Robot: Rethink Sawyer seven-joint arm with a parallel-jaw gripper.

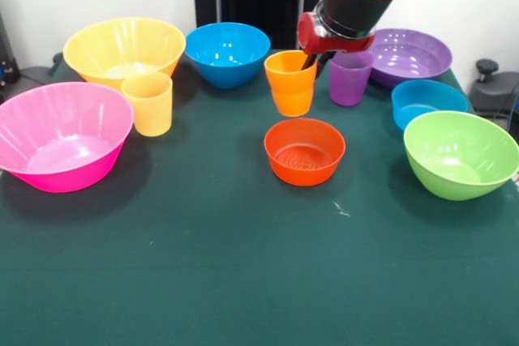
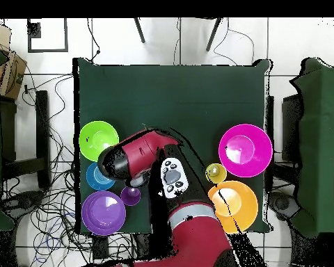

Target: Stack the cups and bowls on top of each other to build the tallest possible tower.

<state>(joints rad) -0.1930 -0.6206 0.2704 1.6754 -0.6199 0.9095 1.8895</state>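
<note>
Orange cup [image 1: 291, 80]: you see it lifted off the table [image 1: 243, 281], a bit tilted, near the far edge.
Gripper [image 1: 311, 61]: its fingers pinch the orange cup's rim.
Red-orange bowl [image 1: 304, 150]: sits on the table just in front of the cup, apart from it.
Purple cup [image 1: 349, 78]: just beside the gripper.
Yellow-orange cup [image 1: 148, 103]: between the yellow bowl [image 1: 122, 48] and the pink bowl [image 1: 61, 135].

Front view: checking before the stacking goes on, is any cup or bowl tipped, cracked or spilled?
Nothing stands out. Every other bowl and cup sits upright; the orange cup at the gripper looks a bit tilted, behind the red-orange bowl.
</note>
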